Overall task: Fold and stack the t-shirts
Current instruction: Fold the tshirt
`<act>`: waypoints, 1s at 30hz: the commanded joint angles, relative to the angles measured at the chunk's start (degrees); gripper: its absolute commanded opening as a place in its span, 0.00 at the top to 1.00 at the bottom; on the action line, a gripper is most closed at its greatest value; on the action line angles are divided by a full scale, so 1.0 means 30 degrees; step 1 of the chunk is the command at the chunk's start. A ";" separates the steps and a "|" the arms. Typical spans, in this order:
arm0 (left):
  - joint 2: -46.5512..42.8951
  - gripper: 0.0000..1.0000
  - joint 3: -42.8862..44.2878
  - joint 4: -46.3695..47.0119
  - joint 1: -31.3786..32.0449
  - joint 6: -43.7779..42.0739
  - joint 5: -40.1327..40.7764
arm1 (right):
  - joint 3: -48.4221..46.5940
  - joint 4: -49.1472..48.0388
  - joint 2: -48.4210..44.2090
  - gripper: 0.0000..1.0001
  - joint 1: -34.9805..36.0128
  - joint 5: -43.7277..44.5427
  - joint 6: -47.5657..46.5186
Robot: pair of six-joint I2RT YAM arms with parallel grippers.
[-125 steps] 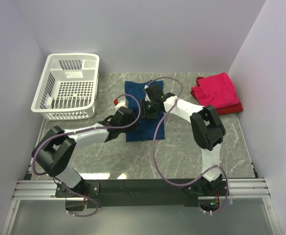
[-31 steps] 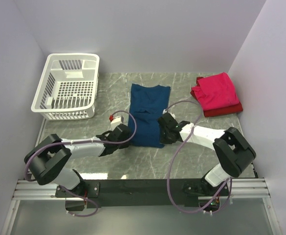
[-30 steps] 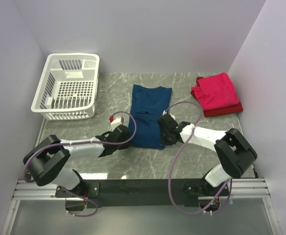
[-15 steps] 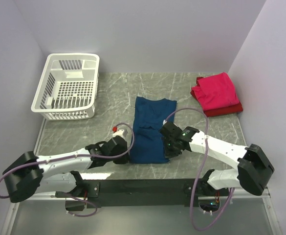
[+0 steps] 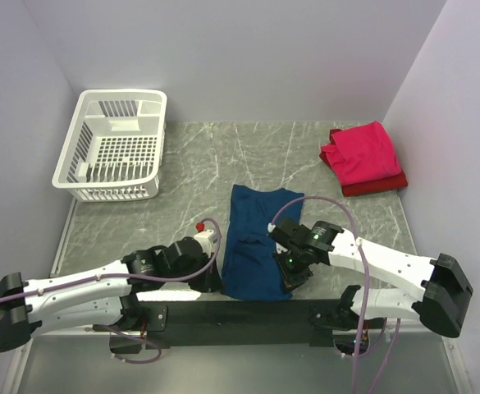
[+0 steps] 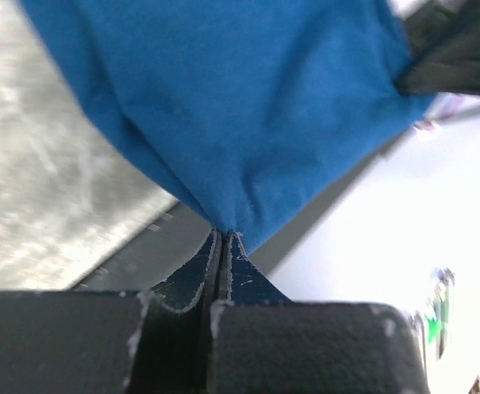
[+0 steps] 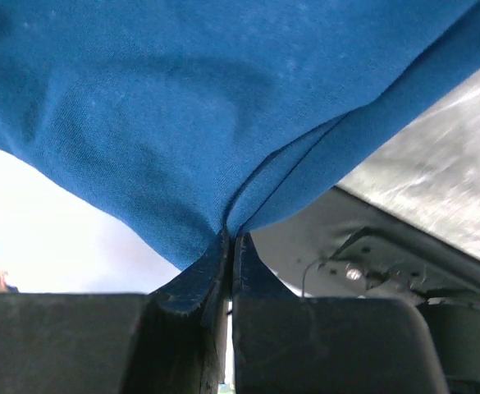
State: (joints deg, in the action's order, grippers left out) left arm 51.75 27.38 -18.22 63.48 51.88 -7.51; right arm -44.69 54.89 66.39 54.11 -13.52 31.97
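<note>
Navy shirt [image 5: 260, 238] has slid from the middle of the table [image 5: 182, 197] to its near edge, stretched lengthwise. Left gripper [image 5: 212, 277] and right gripper [image 5: 294, 275] are each pinched tight on a near corner. Probably a smoothing pull before the next fold. Red shirts [image 5: 363, 158] sit stacked far right.

- Navy blue t-shirt [image 5: 256, 246]: matt knitted cloth with a fine, even weave and soft creases.
- Pinkish-red t-shirt [image 5: 363, 152] and darker red t-shirt [image 5: 379, 185]: matt cloth lying in soft folds.
- Basket [image 5: 108, 193]: white moulded plastic, smooth, with a faint sheen.
- Table [image 5: 190, 172]: grey marble-patterned top with pale veins, smooth, low gloss.
- Left gripper [image 6: 223, 238] and right gripper [image 7: 230, 242]: fingers [image 6: 186, 283] black, matt and grainy, with edges worn whitish.
- Left arm [image 5: 84, 291] and right arm [image 5: 387, 261]: smooth white shells, slightly glossy, with matt black joints.
</note>
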 commanded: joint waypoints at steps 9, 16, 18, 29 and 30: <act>-0.3360 0.99 0.1565 0.0538 0.0811 -0.0738 -0.2509 | -0.2797 0.3233 -0.2002 1.00 0.0421 -0.1854 -0.1749; -0.4065 0.99 0.2915 0.0533 0.0841 -0.0887 -0.0751 | -0.5698 0.5256 -0.2061 1.00 0.0334 0.0929 -0.1544; -0.4036 0.99 0.3119 0.0623 0.0812 -0.0915 0.0123 | -0.6314 0.5578 -0.2062 1.00 0.0188 0.1747 -0.1456; -0.1167 0.99 0.4350 0.1238 0.0812 -0.1762 0.6828 | -0.6375 0.3184 -0.1535 1.00 -0.3999 0.4476 -0.2597; -0.0933 1.00 0.4467 0.1471 0.0811 -0.1910 0.7157 | -0.6316 0.2800 -0.1244 1.00 -0.4263 0.4448 -0.2657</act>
State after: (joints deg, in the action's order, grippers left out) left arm 47.33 37.60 -16.88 65.71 48.97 5.34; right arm -62.70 68.47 61.71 43.70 -3.60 26.17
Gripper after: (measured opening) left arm 0.013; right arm 0.019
